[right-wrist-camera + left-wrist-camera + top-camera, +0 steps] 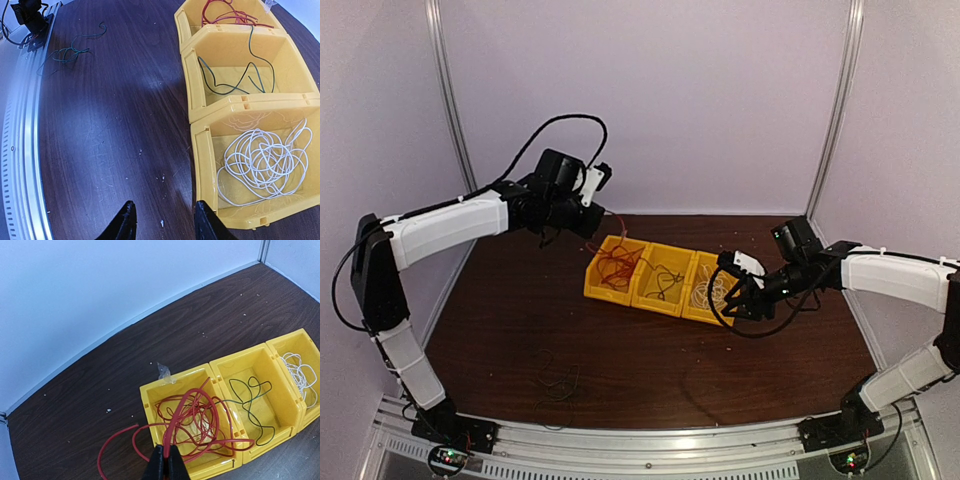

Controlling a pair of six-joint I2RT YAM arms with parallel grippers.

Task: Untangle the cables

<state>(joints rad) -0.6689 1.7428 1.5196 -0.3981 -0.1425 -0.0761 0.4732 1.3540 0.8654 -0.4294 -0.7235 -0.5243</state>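
- Left claw [164,452]: closed on the red cable [192,412] above the left bin [146,405]. Most of the cable is coiled in that bin; one loose end hangs from the claw outside the rim.
- Right claw [162,220]: open and empty — over the desk, beside the bin holding the white cable [260,162].
- Risk: a further lift may drag the whole coil out, because its loops interlock.
- Risk: the red loops lie against the wall shared with the middle bin — the green cable [250,405] there could snag.
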